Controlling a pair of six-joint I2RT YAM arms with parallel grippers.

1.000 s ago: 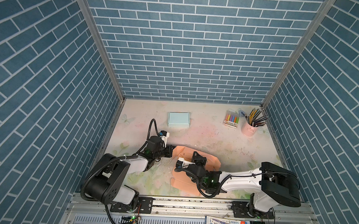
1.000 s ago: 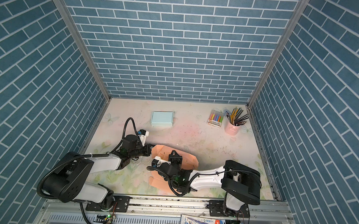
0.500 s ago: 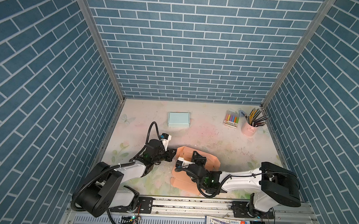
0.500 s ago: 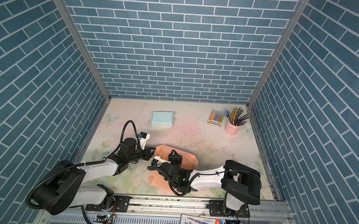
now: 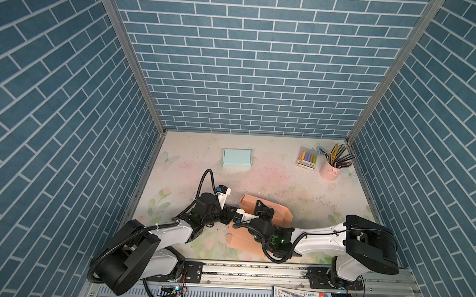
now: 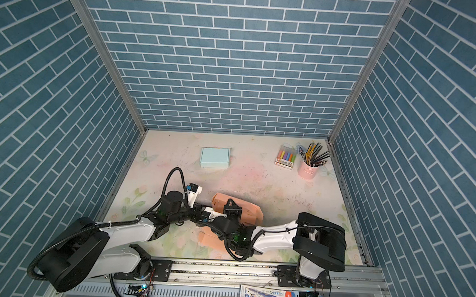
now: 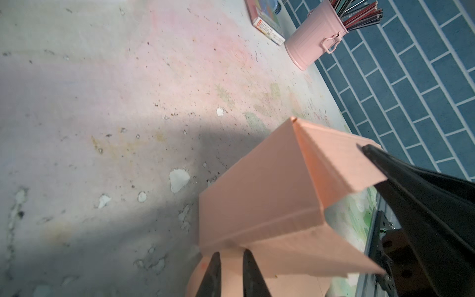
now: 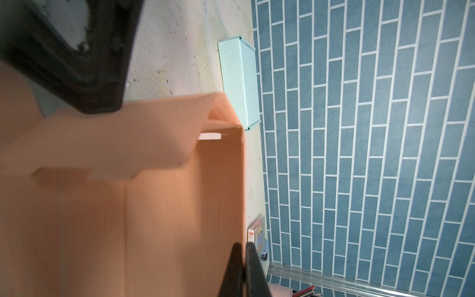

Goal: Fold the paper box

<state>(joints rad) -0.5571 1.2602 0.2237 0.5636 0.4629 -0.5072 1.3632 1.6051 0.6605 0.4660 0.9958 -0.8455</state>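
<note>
Peach paper box (image 6: 219, 202) lies near front — pale blue box (image 6: 214, 157) well behind.

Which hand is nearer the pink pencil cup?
Right. The right hand, shut on the peach box mid-wall, sits closer to the pink pencil cup; the left hand is at the box's farther end.

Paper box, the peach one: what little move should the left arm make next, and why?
Probably spread the left fingers a bit wider and draw them back from the paper box. They stand slightly parted at a folded edge, while the right fingers are shut on a raised wall and can steady it for a fresh grasp.
</note>
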